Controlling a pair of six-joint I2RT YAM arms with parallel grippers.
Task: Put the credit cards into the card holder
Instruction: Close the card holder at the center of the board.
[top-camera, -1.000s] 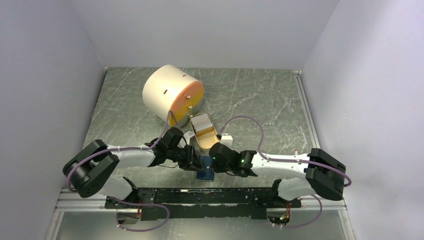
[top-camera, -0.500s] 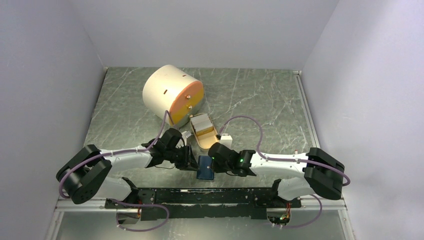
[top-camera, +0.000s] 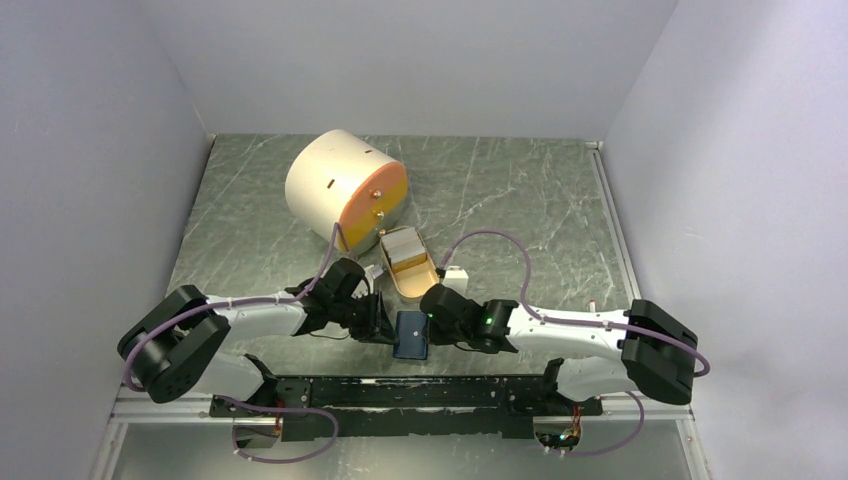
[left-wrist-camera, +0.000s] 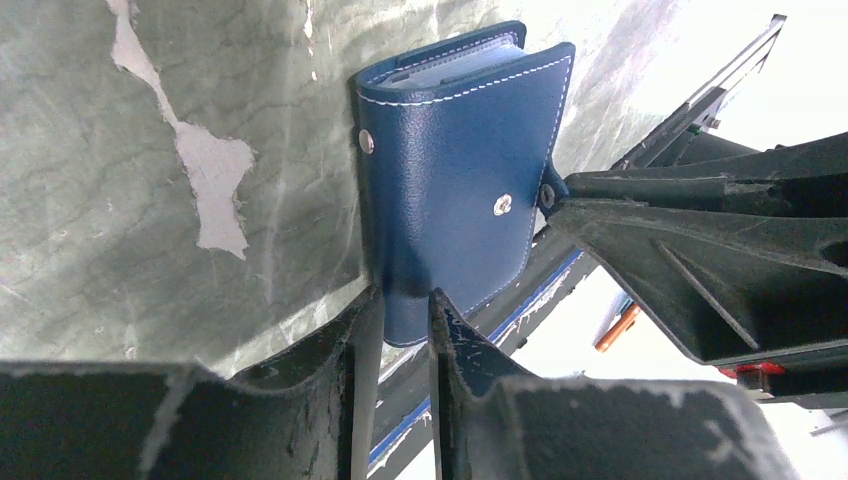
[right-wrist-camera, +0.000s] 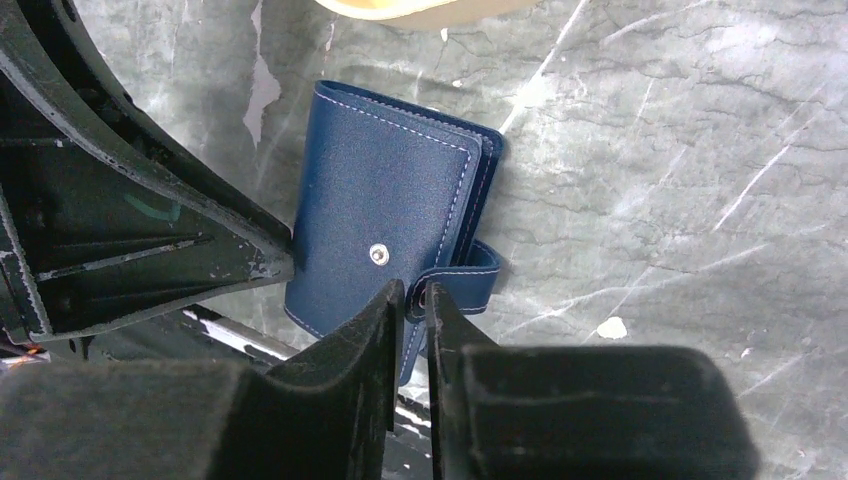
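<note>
Shift, top view: card holder is showing more fully between the grippers than a second ago.
Cards, top view: credit cards are lying in the tan dish, just beyond it.
Left wrist: left gripper is pinching the closed holder's lower edge.
Right wrist: right gripper is keeping its fingers narrowly apart around the closing tab; hold uncertain.
Risk: tab slipping free, or a skewed pull twisting the holder out of the left pinch.
</note>
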